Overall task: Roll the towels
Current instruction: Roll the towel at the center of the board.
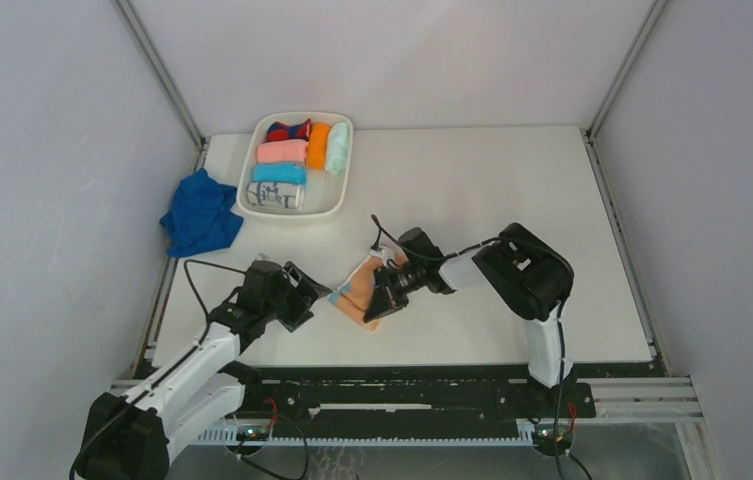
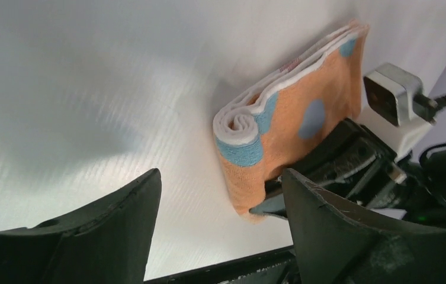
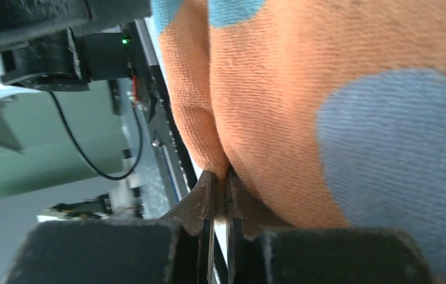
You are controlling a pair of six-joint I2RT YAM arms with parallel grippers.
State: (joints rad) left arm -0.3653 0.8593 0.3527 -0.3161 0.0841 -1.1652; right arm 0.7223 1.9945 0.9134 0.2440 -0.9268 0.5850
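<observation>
Fingertips of the right claw (image 3: 220, 198) meet at the bottom of the right wrist view. They are closed to a hairline on a fold of the spotted towel (image 3: 279, 118), whose orange pile and one pale blue spot fill the field directly ahead of the tips.

Left wrist view: the left claw (image 2: 219, 183) stands wide open and holds nothing. The spotted towel lies on the table (image 1: 472, 190) just ahead of its tips, partly rolled. A small coil of white-edged layers faces this claw, and the rest of the strip runs away from it, not yet wound.

The right claw grips the lower edge of the towel on the side away from the left claw, probably to stop the wound layers from springing loose. The open left claw seems placed to press or take the coiled end.

Overhead view: the towel sits between the two claws, the right closed on it and the left open beside it. Well beyond the left claw, the blue towel (image 1: 199, 213) lies crumpled at the table's edge, just beside the tray (image 1: 344, 190) of finished rolls.

By this evidence, this roll is partway and the next has not begun.
</observation>
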